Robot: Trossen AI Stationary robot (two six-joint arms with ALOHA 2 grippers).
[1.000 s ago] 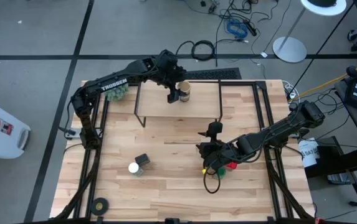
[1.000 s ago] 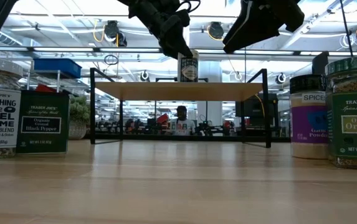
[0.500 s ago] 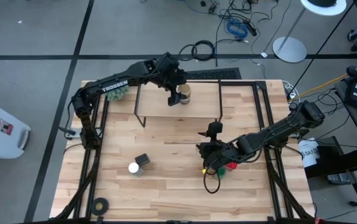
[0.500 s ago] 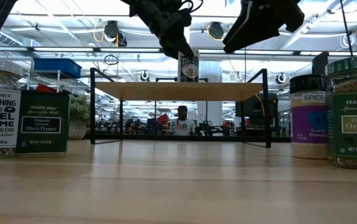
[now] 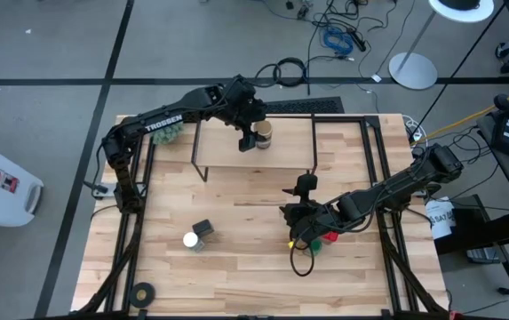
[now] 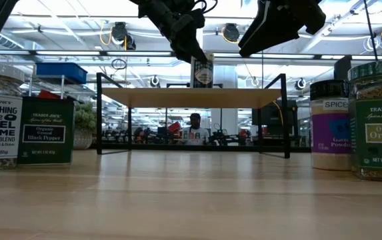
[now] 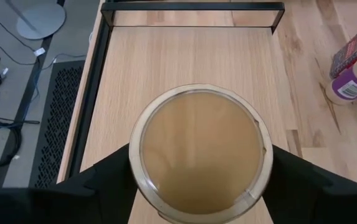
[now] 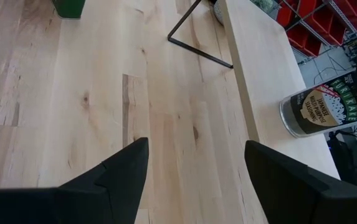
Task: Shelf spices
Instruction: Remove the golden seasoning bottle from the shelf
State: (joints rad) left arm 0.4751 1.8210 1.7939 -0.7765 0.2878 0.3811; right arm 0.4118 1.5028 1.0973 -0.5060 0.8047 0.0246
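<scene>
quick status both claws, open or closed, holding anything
Left claw: around the tan-lidded cylindrical spice jar standing on the light wooden shelf; whether it grips cannot be told.
Right claw: open, holding nothing, above the wooden table.

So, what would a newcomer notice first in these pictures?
Probably the left gripper over the shelf at the table's far side, its jaws on either side of a tan-lidded jar standing on the top board. Next, the right gripper hovering open above mid-table, beside the spice jars.
</scene>
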